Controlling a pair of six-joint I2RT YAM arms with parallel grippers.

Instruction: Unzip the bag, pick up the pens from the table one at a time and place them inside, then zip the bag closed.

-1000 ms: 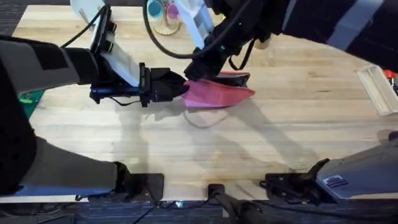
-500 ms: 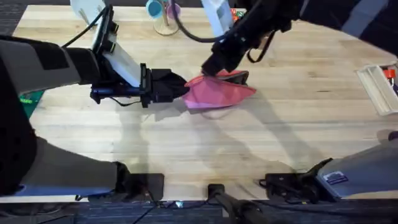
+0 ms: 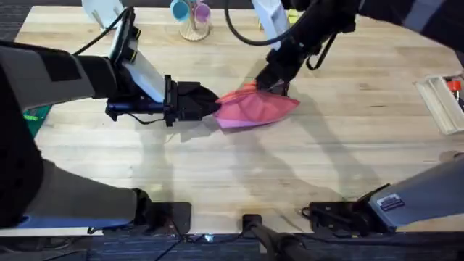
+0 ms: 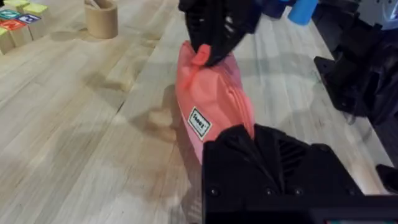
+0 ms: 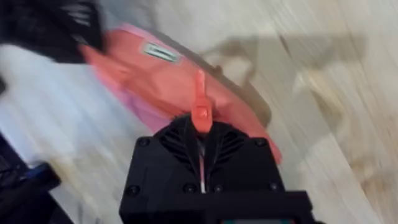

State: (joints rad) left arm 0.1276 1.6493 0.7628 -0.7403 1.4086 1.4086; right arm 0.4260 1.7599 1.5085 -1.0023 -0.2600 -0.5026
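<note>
The coral-pink pouch [image 3: 255,109] lay mid-table [image 3: 217,181]; the left gripper [image 3: 210,103] clenched its near end, the right gripper [image 3: 270,82] pinched the zipper pull [image 5: 200,112]; the tab might have slipped free if tugged off the zipper's line, or the pouch bunched.

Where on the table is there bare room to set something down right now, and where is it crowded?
Free: the wide strip of table between the bag and the arm bases, and the stretch between the bag and the clear box at the right edge. Crowded: around the bag, where the left gripper clamps one end and the right gripper holds the zipper pull.
</note>
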